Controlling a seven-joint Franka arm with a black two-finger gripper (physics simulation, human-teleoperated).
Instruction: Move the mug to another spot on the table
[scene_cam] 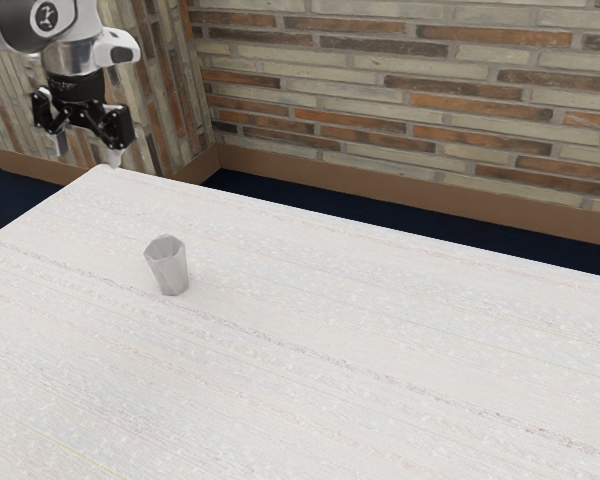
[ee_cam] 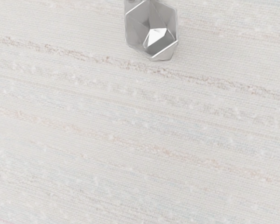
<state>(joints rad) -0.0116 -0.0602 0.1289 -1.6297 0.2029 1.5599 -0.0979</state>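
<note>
The faceted grey mug (scene_cam: 167, 265) stands upright, long axis vertical, mouth up, on the pale table (scene_cam: 380, 380). The table's far edge is near at 12 o'clock, and open tabletop runs from 2 to 6. I cannot tell which way the mug faces. In the wrist view the mug (ee_cam: 151, 30) is cut off at its rim. My gripper (scene_cam: 85, 150) hangs at the mug's 11 o'clock, well apart, fingers spread wide and holding nothing.

**Faceted grey mug (scene_cam: 167, 265) upright on the pale table (scene_cam: 380, 350)**

The mug is small, silver-grey and angular, with flat facets tapering from a wider rim to a narrower base. It stands upright on the whitish wood-grain tabletop, toward the exterior view's left and apart from the edges. In the wrist view, the mug (ee_cam: 151, 30) shows a glossy, faceted inside.
</note>
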